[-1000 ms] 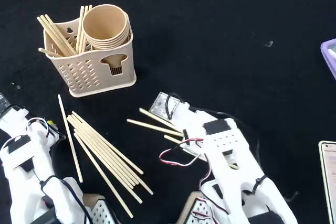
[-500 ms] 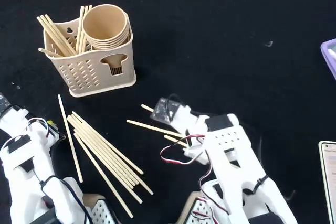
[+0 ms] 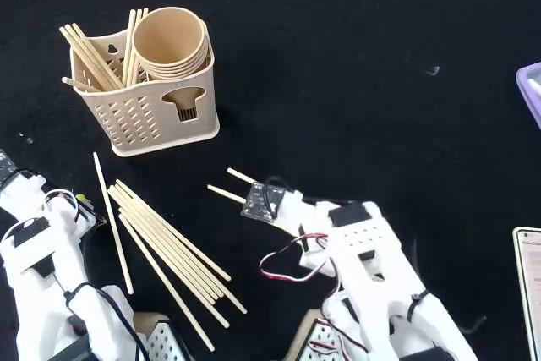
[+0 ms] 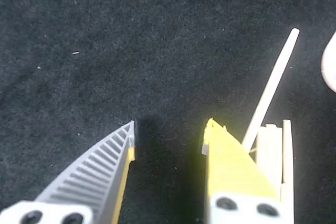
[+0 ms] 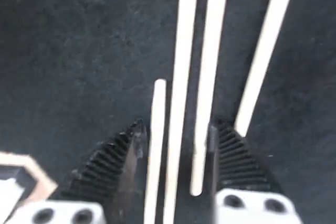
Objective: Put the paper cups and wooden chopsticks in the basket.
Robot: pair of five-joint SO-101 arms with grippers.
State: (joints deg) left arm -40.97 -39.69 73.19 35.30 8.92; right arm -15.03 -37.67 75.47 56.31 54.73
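The beige basket (image 3: 161, 116) stands at the back left and holds stacked paper cups (image 3: 169, 40) and several wooden chopsticks (image 3: 89, 61). A pile of loose chopsticks (image 3: 169, 247) lies in front of it. My right gripper (image 5: 176, 135) is open and low over three separate chopsticks (image 5: 178, 77), which run between its fingers (image 5: 126, 156). A fourth stick (image 5: 262, 66) lies just outside one finger. From above, two stick ends (image 3: 226, 185) poke out from under the right arm (image 3: 355, 243). My left gripper (image 4: 169, 129) is open over bare cloth, beside several chopsticks.
The black cloth (image 3: 380, 82) covers the table. A purple container's edge (image 3: 531, 90) shows at the right, and a flat white item (image 3: 530, 285) lies near the right front. The left arm (image 3: 38, 251) sits at the front left corner.
My right gripper has swung toward the front, coming down over the separate chopsticks so that it covers most of them. The left arm has not moved.
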